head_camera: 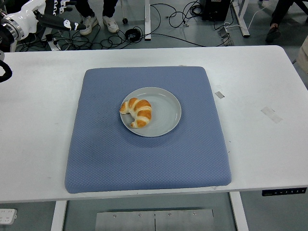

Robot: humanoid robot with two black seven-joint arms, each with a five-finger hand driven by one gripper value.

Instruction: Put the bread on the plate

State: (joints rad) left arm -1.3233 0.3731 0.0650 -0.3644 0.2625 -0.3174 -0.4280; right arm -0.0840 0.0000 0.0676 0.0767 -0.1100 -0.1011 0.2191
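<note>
Bread: croissant (136,111) lying on the left half of the grey plate (166,118), inside the rim, its curved length running roughly from upper left to lower right, tips turned toward the picture's left.
Plate: sits near the middle of the blue mat (144,159), which lies flat on the white counter (269,86).
Task state: judged done, since the bread already rests on the plate with nothing gripping it.
Left robot hand (53,12): up at the picture's top left corner, beyond the counter's far edge and well apart from the plate; fingers stretched out loosely, nothing in its grasp.
Bearing: bread lies to the lower right of that hand, across the mat's far left corner.
Nearer arm: the left one, as the only arm showing; the right arm is out of view.
Cut off: the left arm's wrist and forearm are clipped by the frame's left edge, and the fingertips sit against dark cables (183,21) on the floor, so their exact spread is hard to read.
</note>
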